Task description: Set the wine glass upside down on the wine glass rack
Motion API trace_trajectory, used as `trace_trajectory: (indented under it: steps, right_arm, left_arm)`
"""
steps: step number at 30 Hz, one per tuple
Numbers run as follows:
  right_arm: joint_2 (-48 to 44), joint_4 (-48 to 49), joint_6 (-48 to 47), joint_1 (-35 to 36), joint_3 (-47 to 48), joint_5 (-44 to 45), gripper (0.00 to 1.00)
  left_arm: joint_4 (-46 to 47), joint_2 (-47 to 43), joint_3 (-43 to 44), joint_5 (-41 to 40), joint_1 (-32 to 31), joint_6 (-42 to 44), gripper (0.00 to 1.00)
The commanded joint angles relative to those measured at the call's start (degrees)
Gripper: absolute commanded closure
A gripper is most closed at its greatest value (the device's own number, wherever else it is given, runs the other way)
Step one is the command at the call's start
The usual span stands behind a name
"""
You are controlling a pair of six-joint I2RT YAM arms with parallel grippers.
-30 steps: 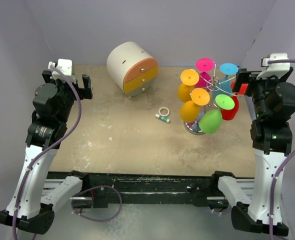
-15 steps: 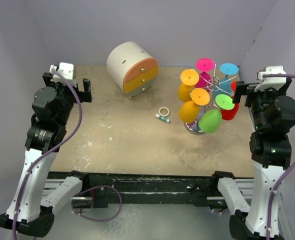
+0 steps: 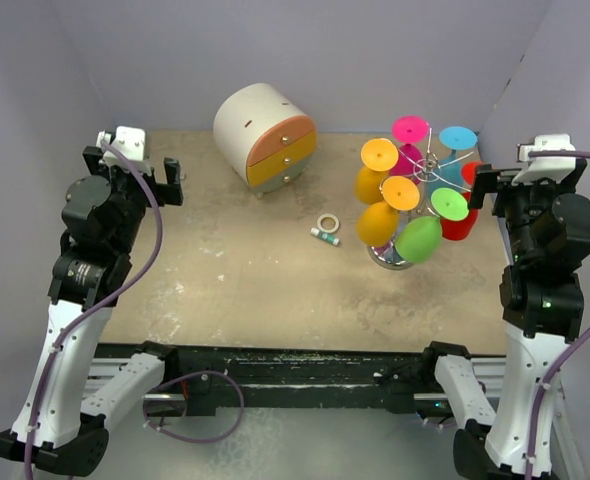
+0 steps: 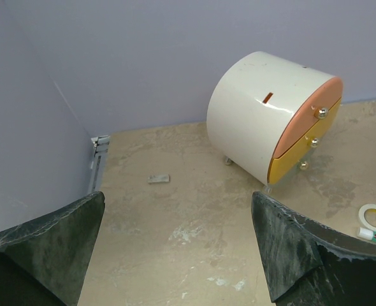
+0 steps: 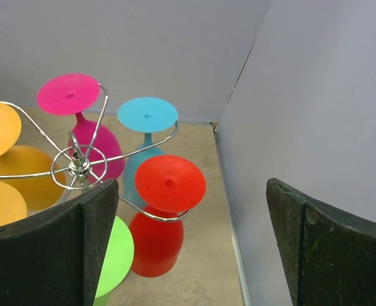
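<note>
The wine glass rack (image 3: 430, 166), a chrome wire stand, is on the right of the table; its hub (image 5: 78, 164) shows in the right wrist view. Several coloured wine glasses hang upside down on it. The red wine glass (image 5: 156, 242) hangs from the arm nearest my right gripper (image 5: 191, 191), foot up. That gripper (image 3: 527, 180) is open and empty, just right of the rack and touching nothing. My left gripper (image 3: 135, 168) is open and empty at the far left, over bare table (image 4: 178, 197).
A round white cabinet (image 3: 265, 135) with orange and yellow drawers stands at the back centre. A tape roll (image 3: 327, 223) and a small tube (image 3: 325, 236) lie mid-table. The right wall (image 5: 315, 95) is close beside my right gripper.
My right gripper has shifted slightly toward the front and a little lower; the red glass stays hanging on the rack. The left arm has shifted slightly.
</note>
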Motion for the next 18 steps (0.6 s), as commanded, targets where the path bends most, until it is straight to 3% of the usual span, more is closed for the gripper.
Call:
trace_trajectory:
  steps: [1,18]
  right_arm:
    - [0.39,0.93,0.5,-0.59,1.88,-1.09,0.0]
    - [1.17,0.78,1.34,-1.1,1.56,-2.24,0.0]
  left_arm:
    - [1.32,-0.89,0.0,-0.05,0.62,-0.13,0.01]
    - [-0.82,-0.5,1.33,2.99,1.15,-0.2,0.01]
